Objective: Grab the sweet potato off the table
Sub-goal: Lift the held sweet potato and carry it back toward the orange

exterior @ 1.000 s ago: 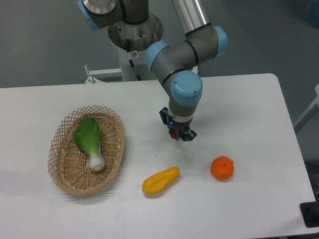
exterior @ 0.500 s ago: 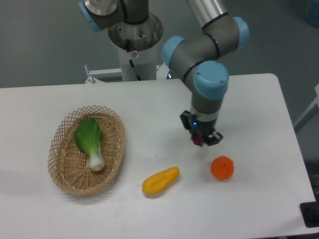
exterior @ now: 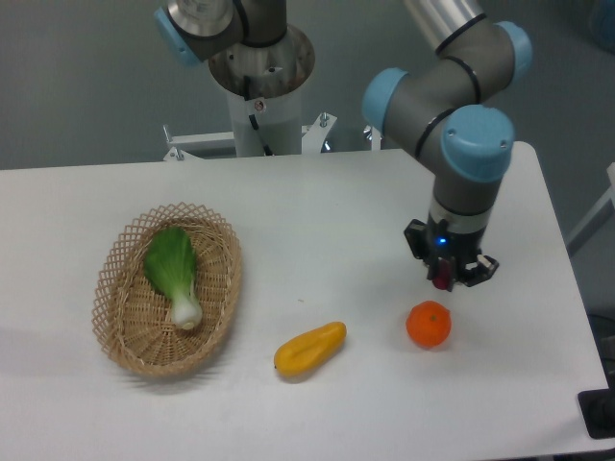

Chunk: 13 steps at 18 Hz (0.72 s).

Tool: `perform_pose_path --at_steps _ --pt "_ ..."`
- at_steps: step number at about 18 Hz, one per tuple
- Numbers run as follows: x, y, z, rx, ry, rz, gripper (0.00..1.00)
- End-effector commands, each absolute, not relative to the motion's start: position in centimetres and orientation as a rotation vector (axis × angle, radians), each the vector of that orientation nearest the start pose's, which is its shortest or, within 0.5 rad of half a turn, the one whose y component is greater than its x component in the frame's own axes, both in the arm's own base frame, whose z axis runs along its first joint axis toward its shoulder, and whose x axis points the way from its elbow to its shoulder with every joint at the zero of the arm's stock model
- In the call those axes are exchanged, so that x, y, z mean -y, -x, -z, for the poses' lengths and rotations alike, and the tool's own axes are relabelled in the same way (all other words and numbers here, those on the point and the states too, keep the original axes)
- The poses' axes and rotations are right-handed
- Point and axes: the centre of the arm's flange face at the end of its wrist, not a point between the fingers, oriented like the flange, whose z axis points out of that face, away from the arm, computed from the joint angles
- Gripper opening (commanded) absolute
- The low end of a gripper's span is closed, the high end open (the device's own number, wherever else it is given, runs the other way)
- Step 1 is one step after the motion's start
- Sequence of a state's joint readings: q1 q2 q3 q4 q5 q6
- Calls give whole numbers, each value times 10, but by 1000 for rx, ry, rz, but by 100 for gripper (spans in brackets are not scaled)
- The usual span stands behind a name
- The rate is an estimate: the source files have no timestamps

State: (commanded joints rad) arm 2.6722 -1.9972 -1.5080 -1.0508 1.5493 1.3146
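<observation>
My gripper (exterior: 449,276) hangs above the white table (exterior: 317,202) on its right side, just above and slightly right of the round orange (exterior: 429,325). A small dark reddish piece, the sweet potato (exterior: 442,281), shows between the fingers, and the gripper is shut on it. Most of the tuber is hidden by the fingers. It is held clear of the tabletop.
A yellow-orange oblong fruit (exterior: 309,349) lies near the front middle. At the left stands a wicker basket (exterior: 231,279) with a green leafy vegetable (exterior: 174,269) inside. The robot's base column (exterior: 259,86) rises behind the table's far edge.
The gripper has carried the sweet potato to the right, from the table's middle to above the orange. The fruits and the basket have not moved.
</observation>
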Motion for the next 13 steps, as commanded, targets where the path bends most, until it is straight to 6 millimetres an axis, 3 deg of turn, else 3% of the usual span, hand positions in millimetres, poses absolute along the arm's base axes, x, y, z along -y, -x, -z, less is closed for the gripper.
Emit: perform_pose_path --at_steps 7,13 --pt "-412 543 -327 -352 3040 -230 32" --pt "-412 547 -328 -349 3040 -238 32"
